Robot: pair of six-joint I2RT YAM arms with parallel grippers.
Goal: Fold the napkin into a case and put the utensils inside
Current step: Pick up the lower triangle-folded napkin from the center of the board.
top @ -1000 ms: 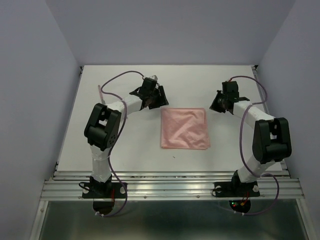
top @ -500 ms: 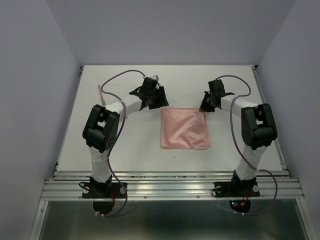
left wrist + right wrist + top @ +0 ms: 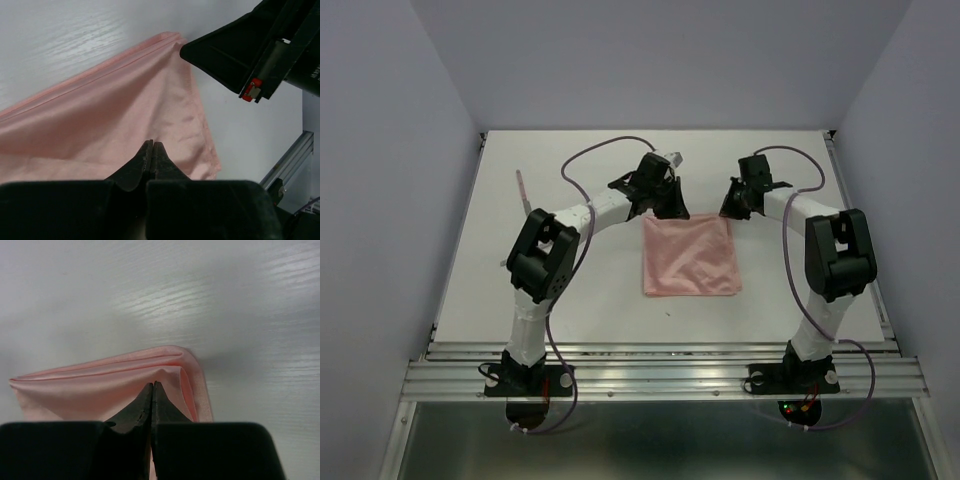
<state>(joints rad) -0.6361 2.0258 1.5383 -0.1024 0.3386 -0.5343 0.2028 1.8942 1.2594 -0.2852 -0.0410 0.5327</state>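
Observation:
The salmon-pink napkin [image 3: 690,256] lies flat as a folded square in the middle of the table. My left gripper [image 3: 663,207] is above the middle of its far edge, jaws shut. My right gripper [image 3: 731,208] is at the far right corner, jaws shut just above the napkin beside the folded edge [image 3: 192,371], holding nothing. In the left wrist view the right gripper [image 3: 183,49] is just above the napkin's corner. A slender pale pink utensil [image 3: 520,186] lies at the table's left side. No case shows.
White tabletop [image 3: 590,290] with grey walls on three sides. Aluminium rails [image 3: 660,375] run along the near edge by both arm bases. Purple cables loop above each forearm.
My left gripper has swung right from beside the napkin to above the middle of its far edge and is now shut. The right gripper moved left to the far right corner and is still moving.

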